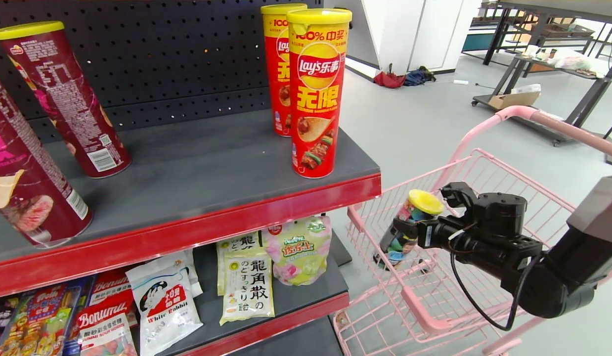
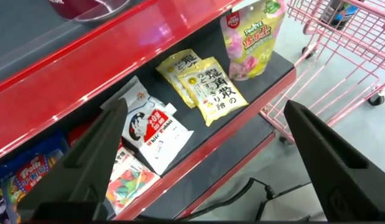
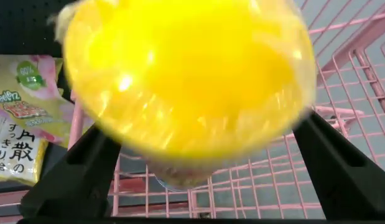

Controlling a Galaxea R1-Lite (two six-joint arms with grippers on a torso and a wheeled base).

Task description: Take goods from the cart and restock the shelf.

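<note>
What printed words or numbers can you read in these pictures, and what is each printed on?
"Lay's" and "100%": front red chip can.
"White Rabbit": white candy bag.
"龍角散": yellow-green sachet.
Maroon can: small print, too small to read.
Small yellow-lidded can in right gripper: label unreadable.

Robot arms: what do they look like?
The right arm is matte black with rounded, drum-like joints and a grey boxy section higher up. A thin black cable loops under its wrist. The right gripper and left gripper each have two plain black wedge-shaped fingers.
</note>
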